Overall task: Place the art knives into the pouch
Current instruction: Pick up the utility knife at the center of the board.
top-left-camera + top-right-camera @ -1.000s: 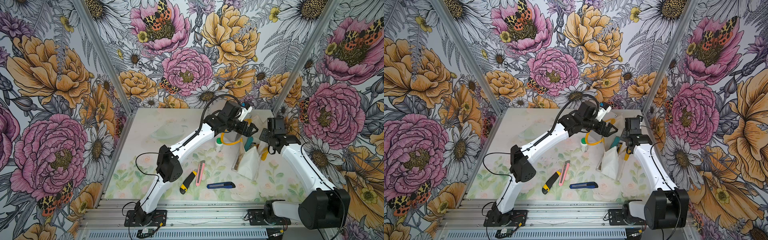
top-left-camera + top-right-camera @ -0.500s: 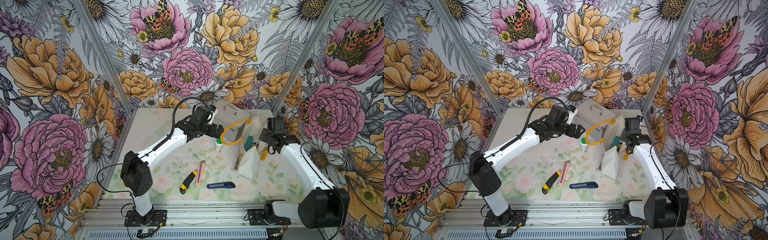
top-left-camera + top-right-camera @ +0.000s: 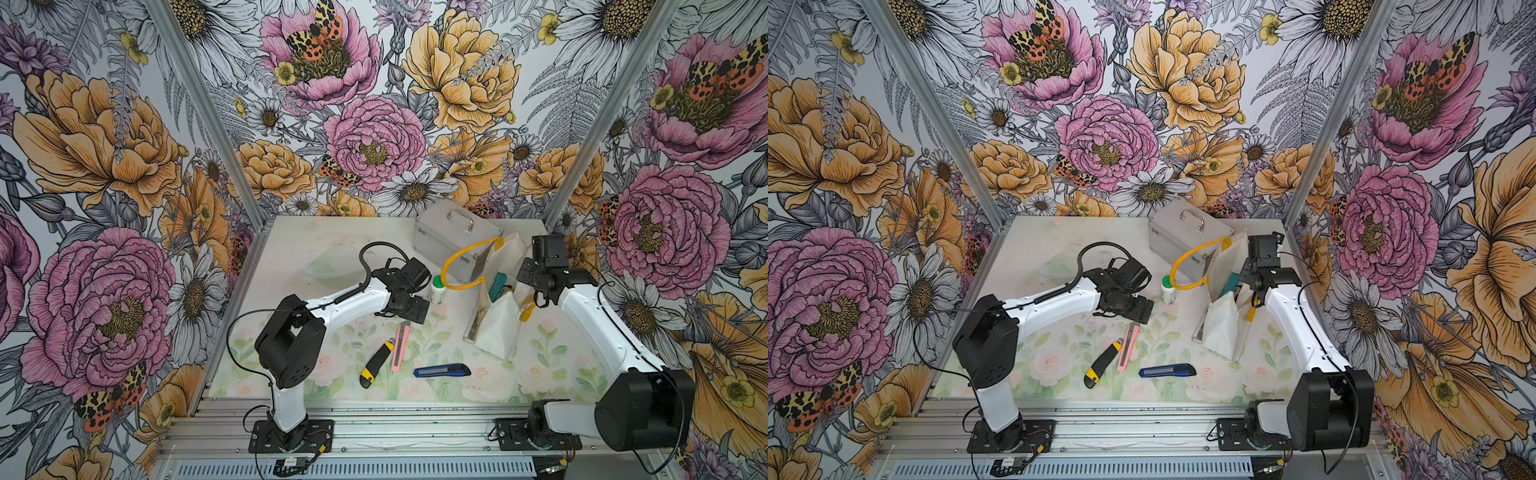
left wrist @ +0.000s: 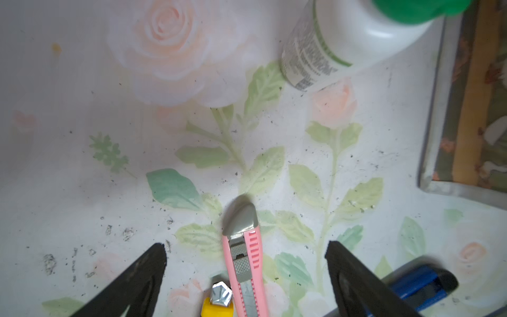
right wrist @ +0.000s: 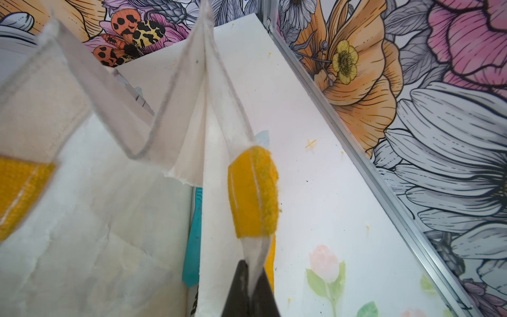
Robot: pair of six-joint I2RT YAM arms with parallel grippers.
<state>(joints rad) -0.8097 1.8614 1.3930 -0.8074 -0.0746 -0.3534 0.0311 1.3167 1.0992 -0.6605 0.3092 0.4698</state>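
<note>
While the right tool (image 5: 249,277) pinches the pouch (image 5: 96,219) by its rim, the left tool (image 4: 244,247) hovers wide-open over the pink art knife (image 4: 248,264), which it probably needs to lower onto and grip next.

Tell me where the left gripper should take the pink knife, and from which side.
Come down from above and pinch the pink knife across its narrow width at the ridged slider, near the grey tip. It lies flat on the table, and the yellow knife crowds its other half. The left gripper, open, straddles that end.
</note>
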